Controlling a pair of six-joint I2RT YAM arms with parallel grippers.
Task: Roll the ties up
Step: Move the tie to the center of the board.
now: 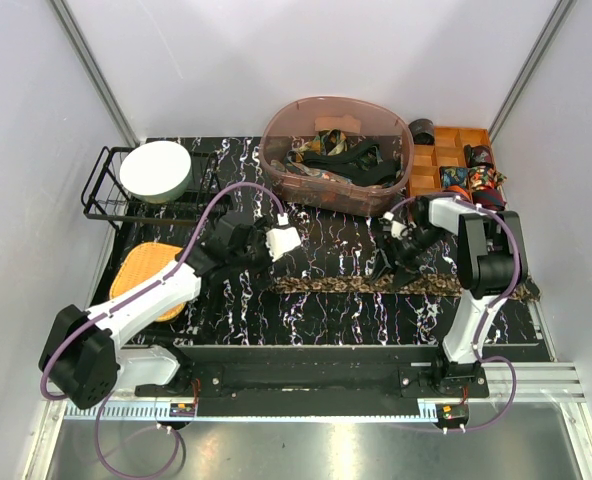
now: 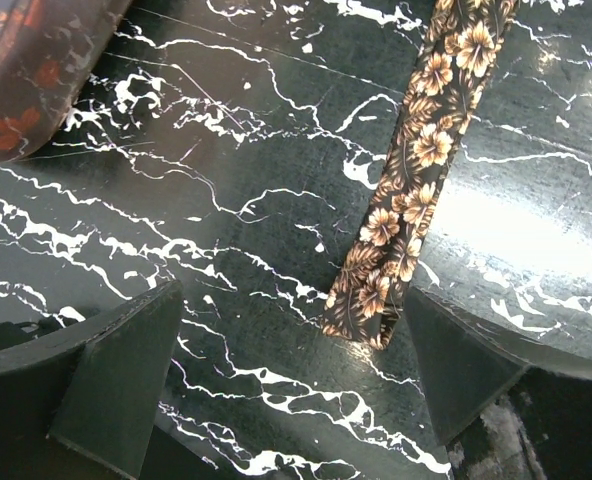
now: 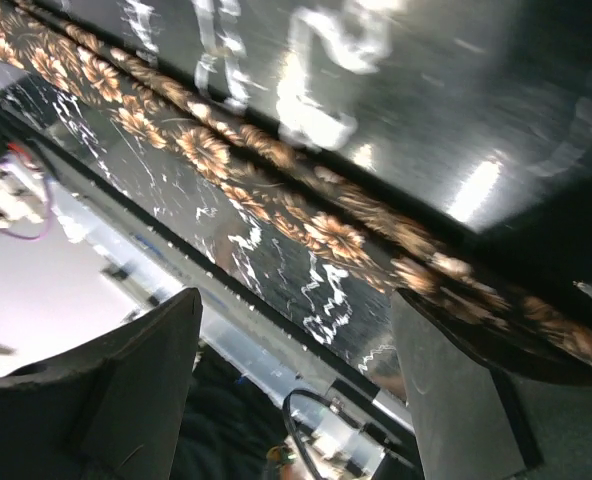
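Brown floral tie point(image 1: 376, 285) flat across the worktop point(image 1: 306, 312), left tool point(image 2: 291, 380) spread above its end, right tool point(image 3: 296, 385) spread too

Counter point(image 1: 306, 325): bare strip at 6 o'clock, between the flat floral tie point(image 1: 426, 287) and the near edge. Open gap at centre between left claw point(image 1: 276, 250) and right claw point(image 1: 388, 258).
- 12 o'clock: tinted plastic bin point(image 1: 276, 150) blocks.
- 1 o'clock: wooden divider tray point(image 1: 446, 160).
- 10 o'clock: wire rack point(image 1: 106, 200) with white bowl point(image 1: 158, 170).
- 9 o'clock: orange woven mat point(image 1: 146, 265), flat.
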